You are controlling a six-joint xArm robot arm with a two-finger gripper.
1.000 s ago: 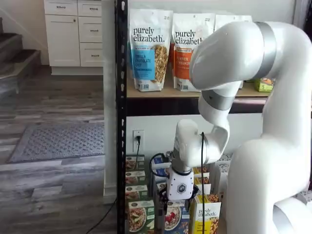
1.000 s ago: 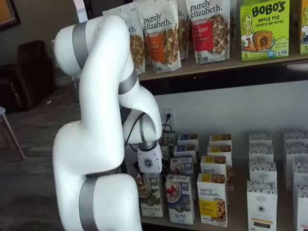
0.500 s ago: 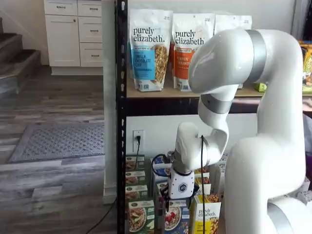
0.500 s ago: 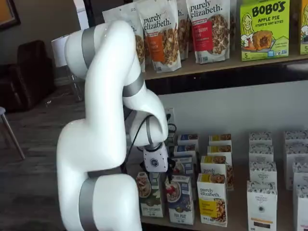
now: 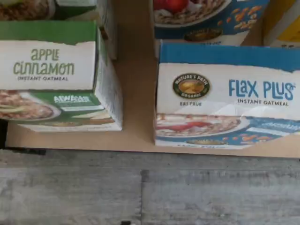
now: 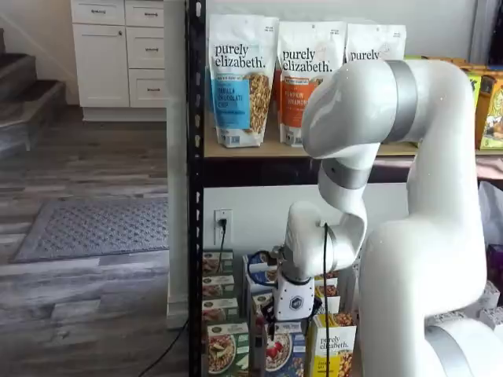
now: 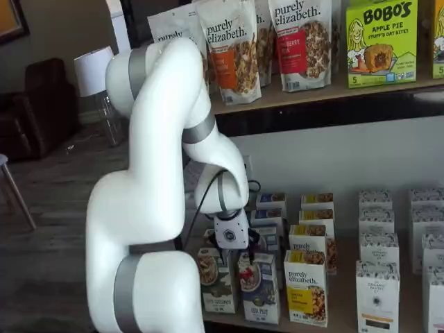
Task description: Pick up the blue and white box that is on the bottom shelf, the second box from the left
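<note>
The blue and white box (image 5: pixel 225 93) reads "FLAX PLUS" and stands upright at the front of the bottom shelf (image 5: pixel 136 117). It shows in both shelf views (image 6: pixel 283 353) (image 7: pixel 260 288), between a green box and a yellow box. My gripper (image 6: pixel 291 322) hangs just above the box's top and points down; it also shows in a shelf view (image 7: pixel 239 253). The black fingers show below its white body, wide open with a gap between them. Nothing is held.
A green and white "Apple Cinnamon" box (image 5: pixel 51 75) stands close beside the blue one, with a narrow gap of shelf board between them. A yellow "purely elizabeth" box (image 7: pixel 305 288) stands on the other side. More boxes stand in rows behind. A black rack post (image 6: pixel 195 196) stands beside the green box.
The arm has swung sideways and the gripper has shifted from over the green box's side to above the blue and white box, a little lower. The boxes have not moved.
</note>
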